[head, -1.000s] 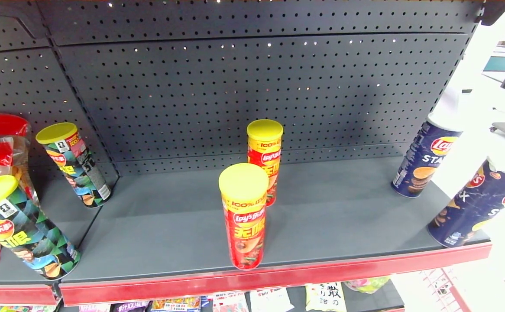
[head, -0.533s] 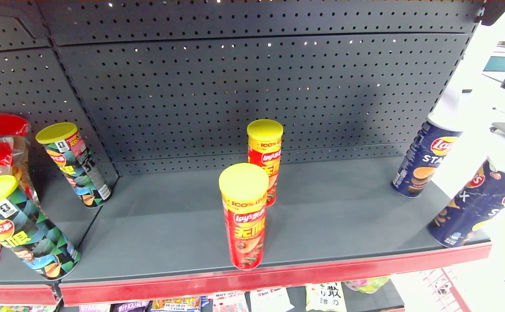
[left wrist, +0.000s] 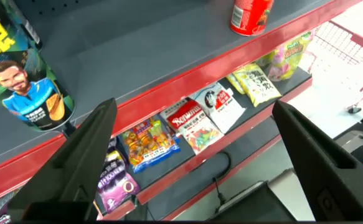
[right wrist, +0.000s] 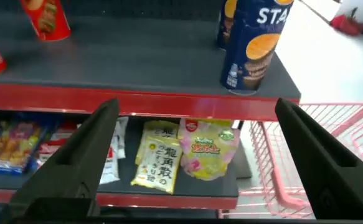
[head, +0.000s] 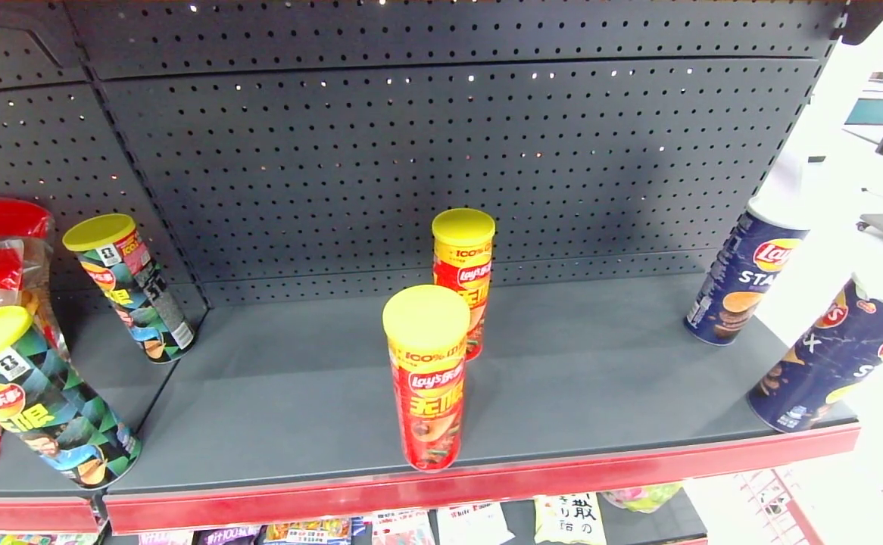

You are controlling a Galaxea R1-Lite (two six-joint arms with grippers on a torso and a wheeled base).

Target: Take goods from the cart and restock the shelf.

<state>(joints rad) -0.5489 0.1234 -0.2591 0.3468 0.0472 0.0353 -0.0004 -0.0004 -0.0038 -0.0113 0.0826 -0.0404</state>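
You have six upright chip tubes around the dark grey metal shelf board with the red front lip (head: 563, 378). Two are red cardboard cylinders with yellow plastic lids: the front red tube (head: 428, 378) at the board's lip and the rear red tube (head: 463, 280) just behind it. Two are dark blue cardboard cylinders at the board's right end: the rear blue tube (head: 741, 276) and the front blue tube (head: 828, 363). Two are green-and-black patterned cylinders with yellow lids, left of the board: the rear green tube (head: 131, 288) and the front green tube (head: 40, 401). Beneath the board lies a row of flat snack packets (left wrist: 193, 118), too overlapped for you to count. One pink wire cart (right wrist: 268, 186) stands below the board's right end.
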